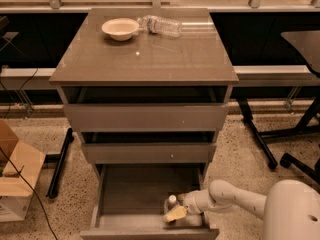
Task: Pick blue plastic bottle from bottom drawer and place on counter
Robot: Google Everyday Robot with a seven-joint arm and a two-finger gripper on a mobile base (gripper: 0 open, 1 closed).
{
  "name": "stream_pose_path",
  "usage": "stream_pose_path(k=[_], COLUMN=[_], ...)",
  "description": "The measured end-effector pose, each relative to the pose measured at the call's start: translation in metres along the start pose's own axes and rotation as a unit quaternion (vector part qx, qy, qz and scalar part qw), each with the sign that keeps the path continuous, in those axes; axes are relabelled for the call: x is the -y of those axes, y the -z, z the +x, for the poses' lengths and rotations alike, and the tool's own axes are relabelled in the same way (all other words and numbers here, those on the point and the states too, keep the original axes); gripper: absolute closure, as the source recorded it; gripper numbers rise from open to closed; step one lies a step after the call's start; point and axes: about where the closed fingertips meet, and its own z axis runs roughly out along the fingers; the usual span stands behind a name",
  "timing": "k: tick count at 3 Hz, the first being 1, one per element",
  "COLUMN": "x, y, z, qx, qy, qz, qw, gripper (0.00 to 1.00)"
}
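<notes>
- You're looking down at the cabinet front. The bottom drawer [131, 194] is standing pulled out wide, w/ its deep box showing.
- The gripper [176, 213] is sitting inside that drawer at the front-right corner, low near the floor of the box.
- The white arm [235, 200] is reaching in from the right, crossing over the drawer's right wall.
- The blue plastic bottle [171, 202] is standing upright in the drawer's front-right area, white cap up. It's sitting right against the gripper's yellowish tip, which is hiding most of the body.
- The tool's fingers are apart, but you're not getting a clear read on their motion or grip: can't tell whether they're closing or clamped on the bottle.
- The counter [150, 59] is carrying a cream bowl [120, 29] at back-left. A clear water bottle [161, 26] is lying on its side just beside the bowl, to the right.
- The middle drawer [149, 153] and top drawer [146, 117] are both hanging slightly open.
- A cardboard box [17, 176] is sitting on the floor at left, well apart from the cabinet.
</notes>
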Motion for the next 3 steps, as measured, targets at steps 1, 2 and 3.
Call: stream_pose_path(k=[1,2,3], x=[0.009,0.010,0.005], y=[-0.020,-0.034,-0.033], z=[-0.001,-0.007,-0.020], qx=[0.023,0.040,0.056], qy=[-0.007,-0.008,-0.003], qz=[-0.019,-0.036,-0.039], qw=[0.9995,0.9985,0.9977], gripper=[0.41,0.64,0.87])
